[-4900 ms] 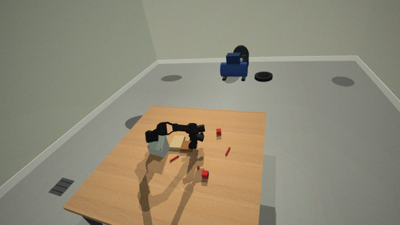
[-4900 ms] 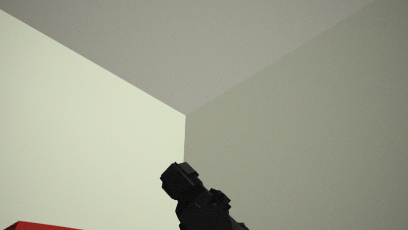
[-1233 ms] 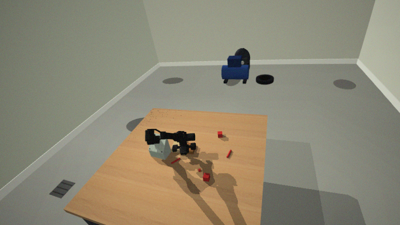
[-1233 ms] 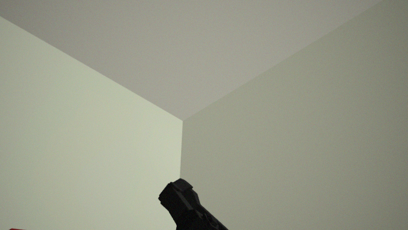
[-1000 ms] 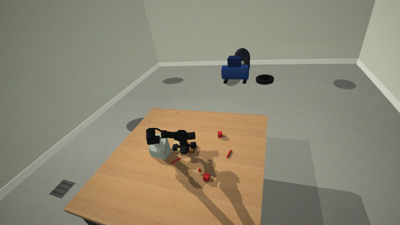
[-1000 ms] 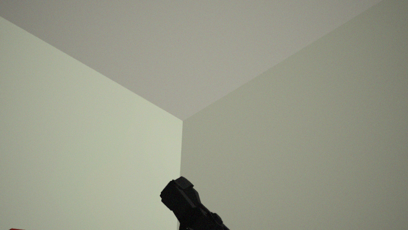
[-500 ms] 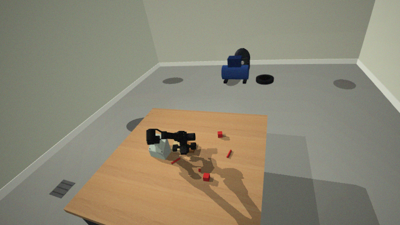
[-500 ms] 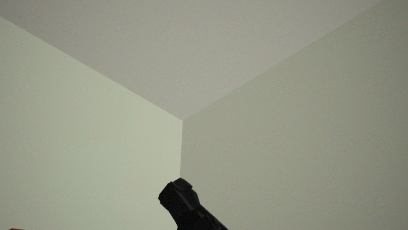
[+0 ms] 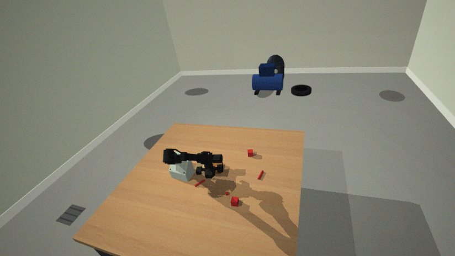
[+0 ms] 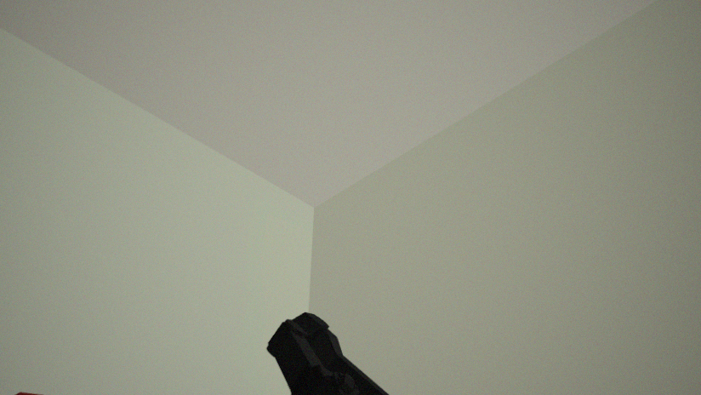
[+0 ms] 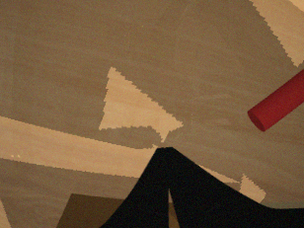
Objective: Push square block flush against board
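A brown wood-coloured part shows at the bottom left of the wrist view, partly behind the fingers. I cannot tell whether it is the square block or the board, and the other part is not clearly visible. My gripper is shut and empty, a dark peak at the bottom of the wrist view. In the top view the black arm is bent over the table near its pale base, and the fingertips are hard to make out. Contact between the two parts cannot be seen. The exterior view shows only a black arm piece.
Red cubes stand on the table: one behind, one in front, with a tiny one beside it. A red rod lies by the base, another to the right. A red rod shows in the wrist view.
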Available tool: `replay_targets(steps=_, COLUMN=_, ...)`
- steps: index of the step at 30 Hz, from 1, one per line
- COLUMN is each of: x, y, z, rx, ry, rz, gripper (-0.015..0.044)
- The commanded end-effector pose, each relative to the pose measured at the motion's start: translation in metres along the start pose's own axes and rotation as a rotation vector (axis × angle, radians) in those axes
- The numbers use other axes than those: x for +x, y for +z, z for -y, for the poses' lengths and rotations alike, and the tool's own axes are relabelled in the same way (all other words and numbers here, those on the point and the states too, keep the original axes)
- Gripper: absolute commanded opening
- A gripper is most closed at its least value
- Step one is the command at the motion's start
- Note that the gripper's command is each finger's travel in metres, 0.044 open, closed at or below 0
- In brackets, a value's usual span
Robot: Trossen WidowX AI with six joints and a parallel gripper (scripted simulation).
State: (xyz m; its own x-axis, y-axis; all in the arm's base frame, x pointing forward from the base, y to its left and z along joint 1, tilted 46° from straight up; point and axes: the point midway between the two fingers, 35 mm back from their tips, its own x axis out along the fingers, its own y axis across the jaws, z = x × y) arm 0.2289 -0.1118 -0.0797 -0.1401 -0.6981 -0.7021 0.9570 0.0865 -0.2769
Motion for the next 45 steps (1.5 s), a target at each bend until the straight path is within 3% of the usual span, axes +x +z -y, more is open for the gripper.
replay_targets(steps=1, x=0.0, y=0.007, z=0.0, rx=-0.003, ry=0.0, rz=0.006, gripper=0.0)
replay_targets(steps=10, x=-0.002, y=0.014, z=0.0, rx=0.001, ry=-0.001, rz=0.002, gripper=0.0)
replay_targets(steps=15, x=-0.053, y=0.013, z=0.001, rx=-0.002, ry=-0.001, rz=0.007, gripper=0.0)
replay_targets(steps=21, x=-0.056, y=0.012, z=0.0, rx=-0.025, ry=-0.001, rz=0.007, gripper=0.0)
replay_targets(steps=45, x=-0.062, y=-0.04, z=-0.024, rx=-0.851, ry=0.02, rz=-0.007, gripper=0.0)
